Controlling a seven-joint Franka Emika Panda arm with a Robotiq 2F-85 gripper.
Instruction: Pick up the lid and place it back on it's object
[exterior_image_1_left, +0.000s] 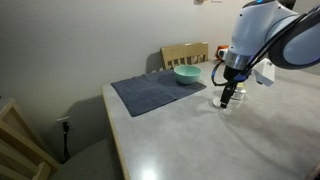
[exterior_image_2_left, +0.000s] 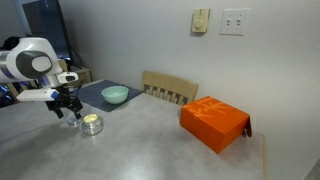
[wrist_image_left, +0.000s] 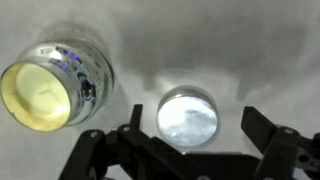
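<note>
1. Poised low over the pale tabletop (exterior_image_1_left: 190, 145), with the gripper (wrist_image_left: 192, 125) spread as wide as it goes and nothing clasped in it.
2. In the wrist view, straddling the lid (wrist_image_left: 188, 115), with dark fingers (wrist_image_left: 262, 135) standing on either side of it and a strip of bare tabletop showing between each and the disc.
3. As for the lid: small, round and silvery, lying flat on the tabletop, off its container, bright with reflected light.
4. Just beside it but not touching: the jar (wrist_image_left: 45, 90), squat and made of silvery glass, uncovered, with pale creamy contents showing through the open mouth.
5. In both exterior views, small and partly screened by the gripper, but still possible to make out: the lid.
6. Farther back, on a dark mat (exterior_image_1_left: 150, 95): a teal bowl (exterior_image_1_left: 187, 74), well apart from jar and lid.
7. Behind the far edge of the tabletop, against the wall: a wooden chair (exterior_image_1_left: 186, 54).
8. Well away from the gripper, toward the other end of the tabletop: an orange box (exterior_image_2_left: 215, 123).
</note>
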